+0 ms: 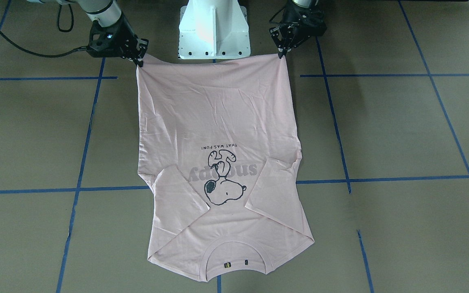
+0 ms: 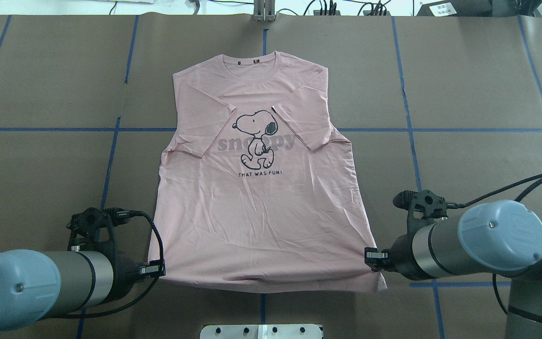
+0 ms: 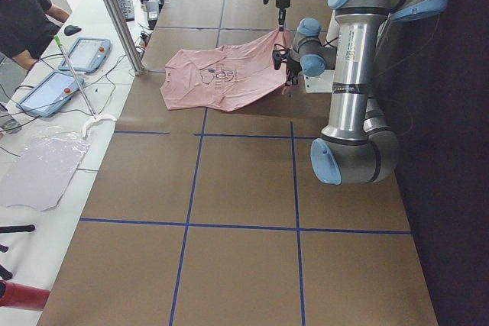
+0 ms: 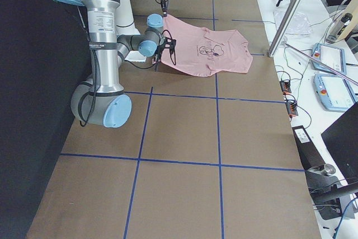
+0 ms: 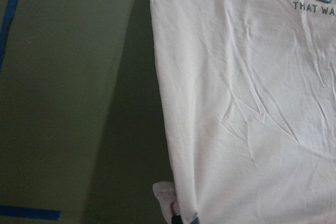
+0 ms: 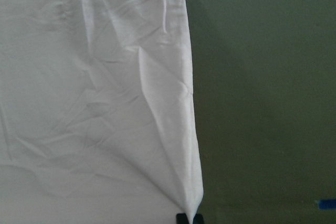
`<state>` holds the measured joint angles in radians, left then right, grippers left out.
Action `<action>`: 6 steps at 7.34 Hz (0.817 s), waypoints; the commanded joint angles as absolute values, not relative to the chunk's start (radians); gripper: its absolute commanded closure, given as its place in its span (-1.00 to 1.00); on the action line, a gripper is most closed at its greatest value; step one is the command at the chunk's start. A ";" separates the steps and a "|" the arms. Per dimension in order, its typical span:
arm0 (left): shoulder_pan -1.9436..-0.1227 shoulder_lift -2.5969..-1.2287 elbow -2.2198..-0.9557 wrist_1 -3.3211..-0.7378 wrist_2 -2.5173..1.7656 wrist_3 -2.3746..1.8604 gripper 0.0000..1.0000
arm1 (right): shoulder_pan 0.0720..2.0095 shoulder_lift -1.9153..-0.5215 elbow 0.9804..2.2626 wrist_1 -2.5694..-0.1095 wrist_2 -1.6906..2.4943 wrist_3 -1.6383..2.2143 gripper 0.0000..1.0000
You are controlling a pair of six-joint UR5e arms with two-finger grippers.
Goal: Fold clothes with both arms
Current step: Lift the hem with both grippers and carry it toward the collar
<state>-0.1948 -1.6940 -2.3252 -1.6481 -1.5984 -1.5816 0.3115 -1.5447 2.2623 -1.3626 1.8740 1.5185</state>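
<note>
A: Garment position?

B: Pale pink short-sleeved T-shirt, dog print up, spread on the brown paper-covered table. Ribbed collar on the side away from the robot, hem nearest it. Both short sleeves lie turned in across the chest.

A: Pincers?

B: Black two-finger left gripper is pinched on one hem corner. Black two-finger right gripper is pinched on the other. Hem drawn fairly straight between them.

A: Why hold it there?

B: My read: gripping both corners keeps the hem taut, so the lower half can be carried toward the collar as one even fold.

A: Hem off the table?

B: Side views show the corners clearly raised, with the cloth hanging from the grippers.
</note>
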 commanded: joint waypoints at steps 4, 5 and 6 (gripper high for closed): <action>-0.147 -1.698 -2.402 -1.609 -1.663 -1.582 1.00 | 0.274 -1.589 2.370 -1.361 1.881 1.583 1.00; -0.162 -1.703 -2.396 -1.609 -1.667 -1.578 1.00 | 0.320 -1.550 2.361 -1.361 1.881 1.582 1.00; -0.231 -1.710 -2.395 -1.609 -1.670 -1.557 1.00 | 0.366 -1.516 2.349 -1.359 1.881 1.582 1.00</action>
<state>-0.1744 -1.7023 -2.3979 -1.6097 -1.6629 -1.5745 0.3054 -1.5573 2.3618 -1.3606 1.8798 1.5833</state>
